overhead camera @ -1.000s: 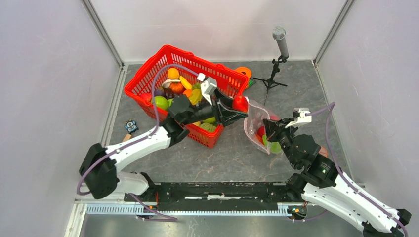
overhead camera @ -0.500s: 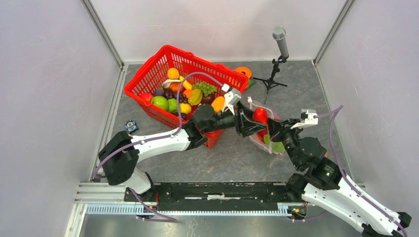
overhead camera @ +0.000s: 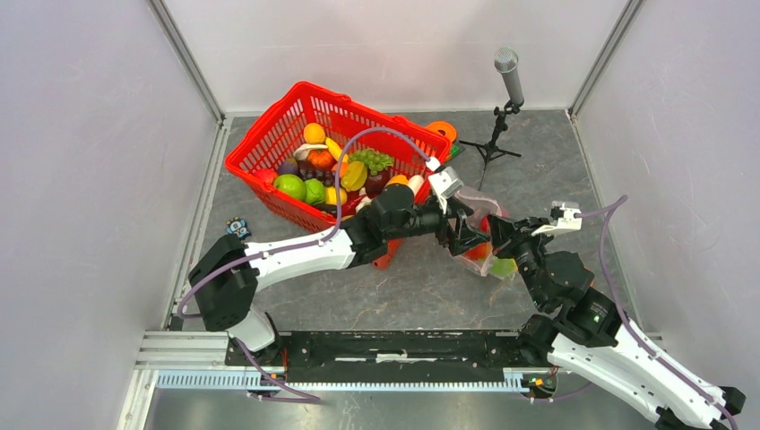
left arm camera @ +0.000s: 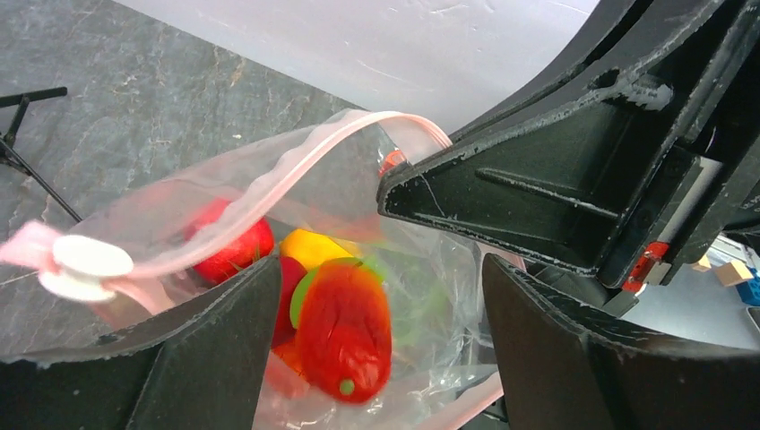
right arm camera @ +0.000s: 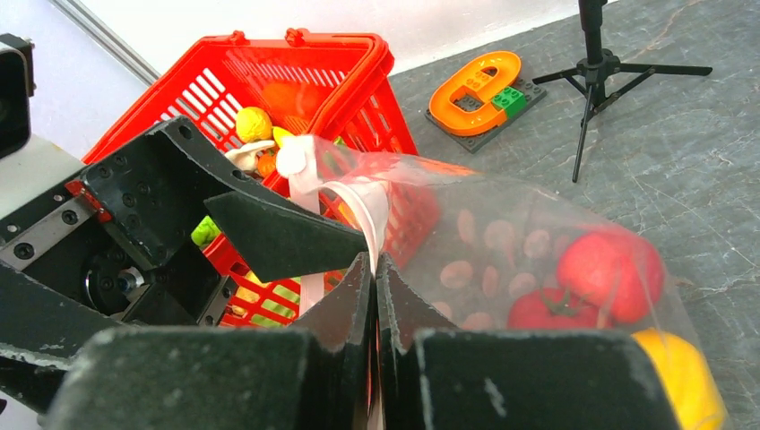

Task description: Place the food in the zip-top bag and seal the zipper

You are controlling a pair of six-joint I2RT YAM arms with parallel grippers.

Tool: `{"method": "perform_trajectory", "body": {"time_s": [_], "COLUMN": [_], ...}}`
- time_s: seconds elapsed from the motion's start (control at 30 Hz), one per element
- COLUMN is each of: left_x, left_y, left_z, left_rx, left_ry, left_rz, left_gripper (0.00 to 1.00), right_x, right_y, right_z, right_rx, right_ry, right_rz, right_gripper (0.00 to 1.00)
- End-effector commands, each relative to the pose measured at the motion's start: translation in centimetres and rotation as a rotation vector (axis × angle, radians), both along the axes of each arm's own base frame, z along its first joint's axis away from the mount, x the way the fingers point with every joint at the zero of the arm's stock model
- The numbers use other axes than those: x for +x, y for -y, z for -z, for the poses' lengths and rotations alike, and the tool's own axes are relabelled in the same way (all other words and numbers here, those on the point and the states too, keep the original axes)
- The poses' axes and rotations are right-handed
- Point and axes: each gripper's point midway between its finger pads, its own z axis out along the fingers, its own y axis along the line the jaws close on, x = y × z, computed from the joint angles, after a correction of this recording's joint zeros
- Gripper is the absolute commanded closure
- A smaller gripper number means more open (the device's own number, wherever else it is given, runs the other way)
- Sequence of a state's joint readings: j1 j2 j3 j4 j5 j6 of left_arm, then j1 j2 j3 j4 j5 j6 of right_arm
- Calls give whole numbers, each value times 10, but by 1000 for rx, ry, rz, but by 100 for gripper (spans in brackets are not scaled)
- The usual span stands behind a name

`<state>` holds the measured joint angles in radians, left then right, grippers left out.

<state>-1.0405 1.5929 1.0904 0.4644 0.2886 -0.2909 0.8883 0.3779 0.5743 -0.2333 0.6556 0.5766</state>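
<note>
Partway done: grips zip-top bag (right arm camera: 502, 233) rim with clenched right end effector (right arm camera: 375, 269), hovers released left end effector (left arm camera: 376, 278) over bagged food (left arm camera: 345, 331); leaves basket (overhead camera: 376, 113) food at 10 o'clock, zipper (left arm camera: 296, 166) unsealed.

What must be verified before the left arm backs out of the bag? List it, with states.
1. Left pincer released: ok, jaws spread wide.
2. Red food piece inside the zip-top bag: ok, lying beside a yellow piece.
3. Right pincer holding the mouth: ok, shut on the zipper.
4. Mouth wide enough to exit: ok, the strip arcs over the left pincer.
5. Left fingers free of plastic: cannot tell.
6. Zipper sealed: not ok, open.
</note>
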Motion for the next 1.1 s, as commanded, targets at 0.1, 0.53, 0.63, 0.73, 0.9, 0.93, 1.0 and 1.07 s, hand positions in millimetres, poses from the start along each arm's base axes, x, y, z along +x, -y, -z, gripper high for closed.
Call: {"method": "perform_trajectory", "body": {"time_s": [0.1,0.53,0.63,0.73,0.9,0.93,1.0,1.07], "left_x": [0,15,33,51,89,97,113,121], "left_y": [-1,-61,-83,-103,-145,-154,-172,-179], "left_z": [-35,-74,-67,-53,-43,-40,-33,-27], "left_rx": [-13,50,127,209,181,169,174,189], "left_ry": [83,222,247,229,40,-3,-48,-69], "left_rz": [7,-210,-340,-431,-537,-552,-615,-625], "left_gripper": [11,0,0,0,1,1,1,1], "right_x": [-1,-3,-6,-4,0,0,0,0], "right_y": [10,-5,-13,-8,0,-1,-2,-3], "right_z": [-10,-15,-24,-20,-6,-4,-2,1], "right_rx": [34,3,19,26,-23,-28,-29,-25], "right_ry": [25,71,134,120,37,29,22,13], "right_rz": [39,-47,-101,-69,-12,-13,-17,-15], "right_gripper": [93,93,94,93,93,93,93,93]}}
